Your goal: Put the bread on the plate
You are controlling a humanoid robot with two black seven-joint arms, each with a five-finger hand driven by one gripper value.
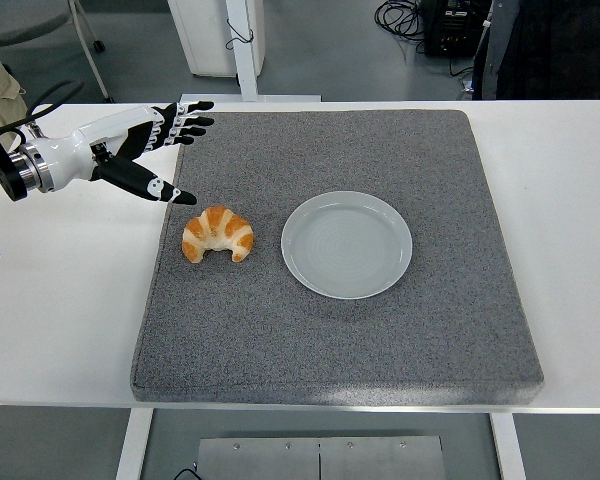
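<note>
**Obs. A:** On the white table (70, 300) lies a big grey foam mat (380, 330), covering most of the top. My guess is that it's there as a soft, non-slip work surface, so the plate and bread won't skid.

**Obs. B:** Agreed. Next in size, the left hand (130, 150), entering from 9 o'clock and hovering over the mat's 10 o'clock corner. Fingers (185, 118) spread and straight, thumb dropped toward the bread, holding nothing. Looks like a pre-grasp pose, palm opened wide enough to span the target.

**Obs. A:** Right arm not visible. Plate (347, 244): pale, round, empty, near mat centre, probably set close so the carry is short.

**Obs. B:** Smallest: the bread (218, 234), a croissant. It lies on the mat at the plate's 9 o'clock, just beside it, not touching. Golden-brown with paler ridges, curved, both tips pointing toward 6 o'clock. Thumb tip is near it at its 10 o'clock, no contact.
</note>
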